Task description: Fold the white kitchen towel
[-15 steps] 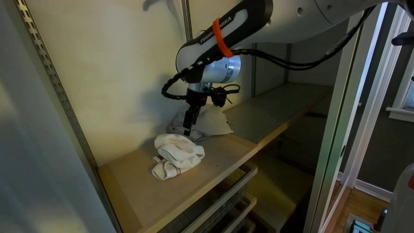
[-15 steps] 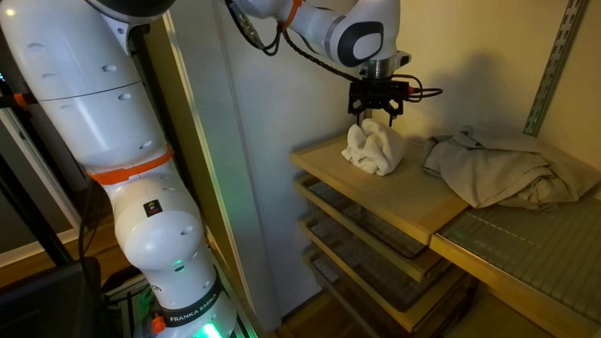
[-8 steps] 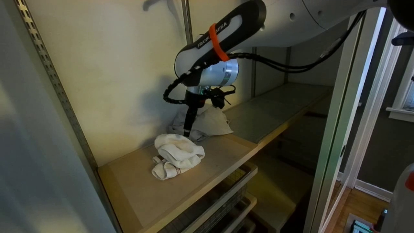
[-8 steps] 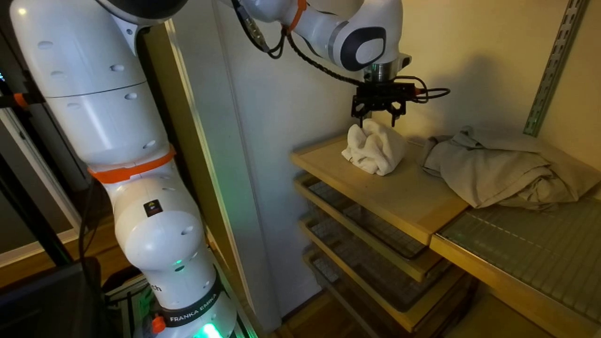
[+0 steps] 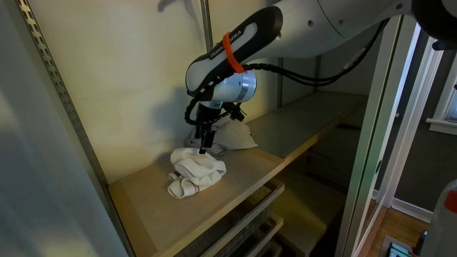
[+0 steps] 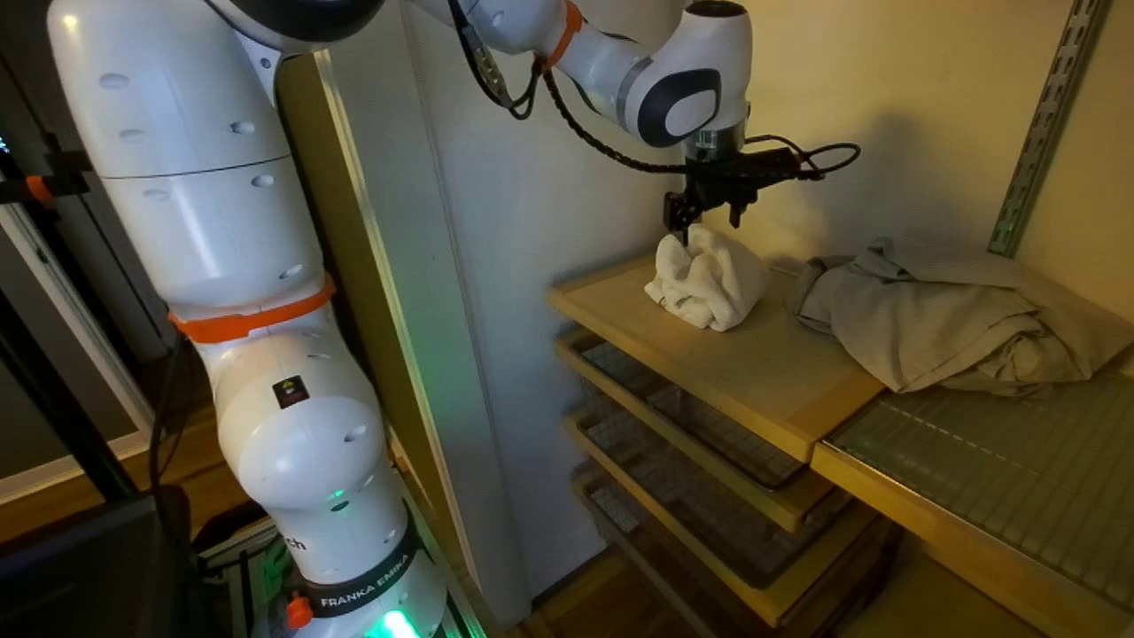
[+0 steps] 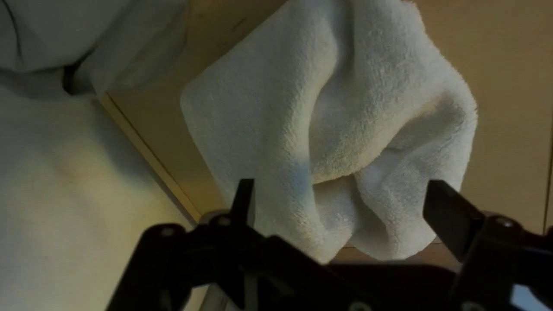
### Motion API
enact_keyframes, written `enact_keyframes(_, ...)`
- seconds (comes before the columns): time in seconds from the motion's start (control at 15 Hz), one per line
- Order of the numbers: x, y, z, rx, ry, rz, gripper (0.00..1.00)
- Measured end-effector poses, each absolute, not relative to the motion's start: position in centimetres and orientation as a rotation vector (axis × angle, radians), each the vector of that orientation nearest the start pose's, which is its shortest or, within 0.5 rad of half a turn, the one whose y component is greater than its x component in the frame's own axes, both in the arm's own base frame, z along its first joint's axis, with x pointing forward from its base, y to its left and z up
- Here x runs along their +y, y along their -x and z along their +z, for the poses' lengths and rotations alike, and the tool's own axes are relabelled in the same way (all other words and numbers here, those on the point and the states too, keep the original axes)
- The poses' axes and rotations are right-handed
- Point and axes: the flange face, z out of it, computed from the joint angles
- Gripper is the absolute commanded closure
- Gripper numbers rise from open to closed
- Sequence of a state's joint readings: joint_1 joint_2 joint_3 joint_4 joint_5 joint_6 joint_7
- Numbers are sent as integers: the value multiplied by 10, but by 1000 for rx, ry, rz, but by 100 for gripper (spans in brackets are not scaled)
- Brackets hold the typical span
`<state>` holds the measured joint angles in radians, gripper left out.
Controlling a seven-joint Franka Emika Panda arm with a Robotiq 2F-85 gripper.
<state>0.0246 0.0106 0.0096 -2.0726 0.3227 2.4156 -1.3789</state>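
The white kitchen towel lies crumpled in a heap on the wooden shelf board, in both exterior views [image 5: 198,171] [image 6: 709,285]. Reddish stripes show at its lower edge in an exterior view. In the wrist view the towel [image 7: 276,112] fills the middle, with loose folds. My gripper [image 7: 341,182] is open, its two fingers wide apart with towel folds visible below and between them. In both exterior views the gripper [image 5: 201,145] [image 6: 710,230] points down just over the towel's top. One fingertip is very near the towel; whether it touches I cannot tell.
A grey cloth [image 5: 234,135] [image 6: 957,319] lies bunched beside the towel against the wall. The wooden board [image 5: 150,214] ends at a front edge above wire drawers [image 6: 691,470]. A wire shelf [image 6: 1019,443] adjoins the board. The wall [image 5: 125,89] stands close behind the gripper.
My gripper has come down a little closer to the towel and turned about its vertical axis, so its fingers line up differently. The towel and grey cloth have not moved.
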Motion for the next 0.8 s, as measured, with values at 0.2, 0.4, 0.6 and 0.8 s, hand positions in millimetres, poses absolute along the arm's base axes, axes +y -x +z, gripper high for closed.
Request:
enact_keyframes(0.2,35,-587,452,-1920,2364,-703,0)
enact_keyframes(0.4,50,-595,442,-2046,2178,-759,0)
enact_keyframes(0.6,60,-600,427,-2092,2017,-718,0)
enact_keyframes(0.8,61,-604,410,-2064,1945,-621,0)
